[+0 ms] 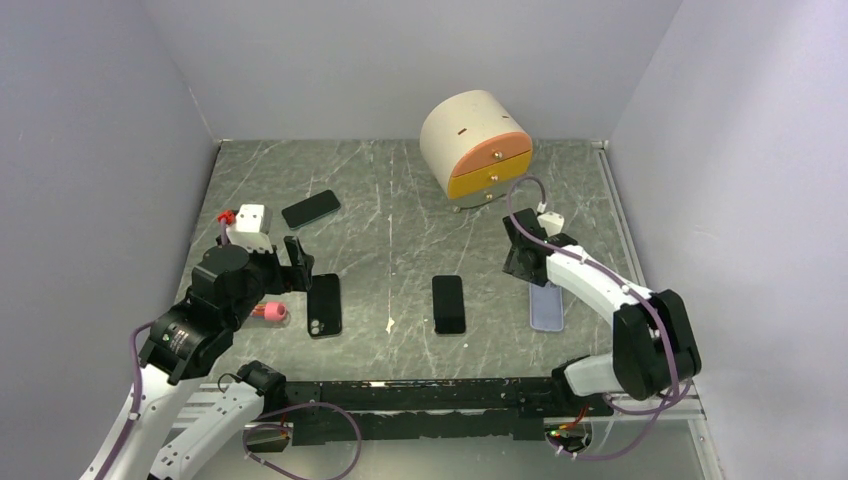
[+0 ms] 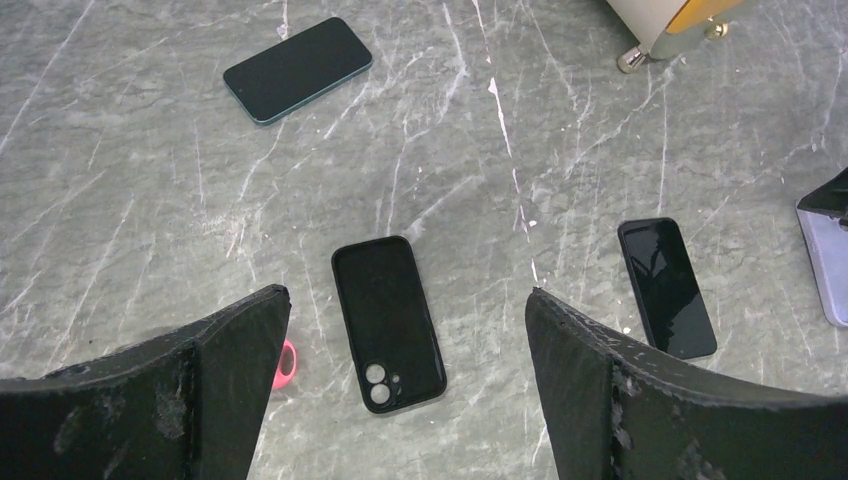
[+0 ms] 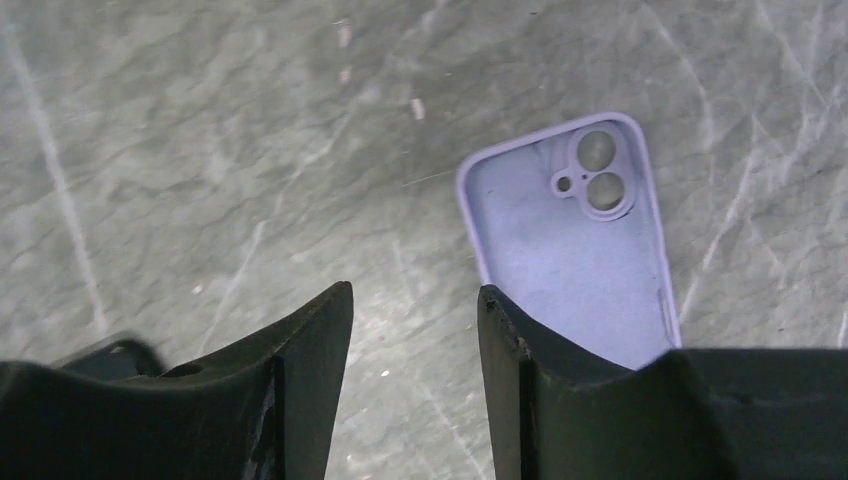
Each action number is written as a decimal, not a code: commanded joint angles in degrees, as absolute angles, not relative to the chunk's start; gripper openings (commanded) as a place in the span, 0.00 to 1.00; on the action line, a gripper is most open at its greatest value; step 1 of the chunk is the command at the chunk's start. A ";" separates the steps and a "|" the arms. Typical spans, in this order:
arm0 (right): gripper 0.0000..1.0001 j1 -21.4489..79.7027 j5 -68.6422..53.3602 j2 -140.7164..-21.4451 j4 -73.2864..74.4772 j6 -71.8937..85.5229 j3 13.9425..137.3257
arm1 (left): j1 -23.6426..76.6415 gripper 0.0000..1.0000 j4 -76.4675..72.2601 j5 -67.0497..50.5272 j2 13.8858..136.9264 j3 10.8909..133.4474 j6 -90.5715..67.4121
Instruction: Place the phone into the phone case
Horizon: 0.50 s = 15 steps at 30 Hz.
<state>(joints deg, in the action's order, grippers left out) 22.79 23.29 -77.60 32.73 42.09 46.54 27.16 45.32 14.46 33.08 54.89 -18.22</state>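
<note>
Nothing fitted yet: black phone lies bare, empty black case at its 9 o'clock; left gripper spread wide, right gripper narrowly apart, both empty

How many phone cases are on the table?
2. The black case lies on the left side, open side up. The lavender case lies on the right side, its far end covered in the top view. No others show.
</note>
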 commanded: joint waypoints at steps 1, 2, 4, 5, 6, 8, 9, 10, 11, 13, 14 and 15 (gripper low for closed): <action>0.50 19.72 22.20 -80.75 31.43 39.96 45.85 | 27.33 0.92 44.34 14.84 32.74 55.24 -18.18; 0.48 19.55 21.78 -81.52 31.00 39.84 45.72 | 27.33 0.92 44.38 14.93 32.68 55.28 -18.19; 0.46 19.46 21.62 -83.06 30.88 39.71 45.83 | 27.31 0.92 44.39 14.98 32.56 55.24 -18.23; 0.45 19.48 21.69 -83.68 30.81 39.68 45.87 | 27.28 0.92 44.39 14.97 32.47 55.20 -18.22; 0.45 19.35 21.59 -84.22 30.56 39.50 45.88 | 27.30 0.92 44.37 14.98 32.47 55.20 -18.23; 0.45 19.05 21.28 -85.05 30.28 39.10 45.88 | 27.32 0.92 44.55 15.24 32.43 55.28 -18.32; 0.45 18.96 21.07 -85.34 30.05 38.82 45.88 | 27.33 0.92 44.56 15.29 32.43 55.28 -18.34; 0.45 18.85 21.06 -85.61 29.93 38.60 45.96 | 27.33 0.92 44.63 15.35 32.43 55.28 -18.38; 0.45 18.71 21.21 -85.95 29.89 38.42 46.06 | 27.33 0.92 44.55 15.30 32.43 55.28 -18.37; 0.45 18.35 21.02 -86.49 29.48 37.93 46.12 | 27.33 0.92 44.44 15.21 32.43 55.28 -18.33; 0.45 18.09 20.79 -86.81 29.36 37.64 46.02 | 27.31 0.92 44.41 15.13 32.43 55.27 -18.29; 0.45 17.85 20.90 -87.16 29.41 37.43 46.04 | 27.33 0.92 44.47 15.12 32.41 55.27 -18.28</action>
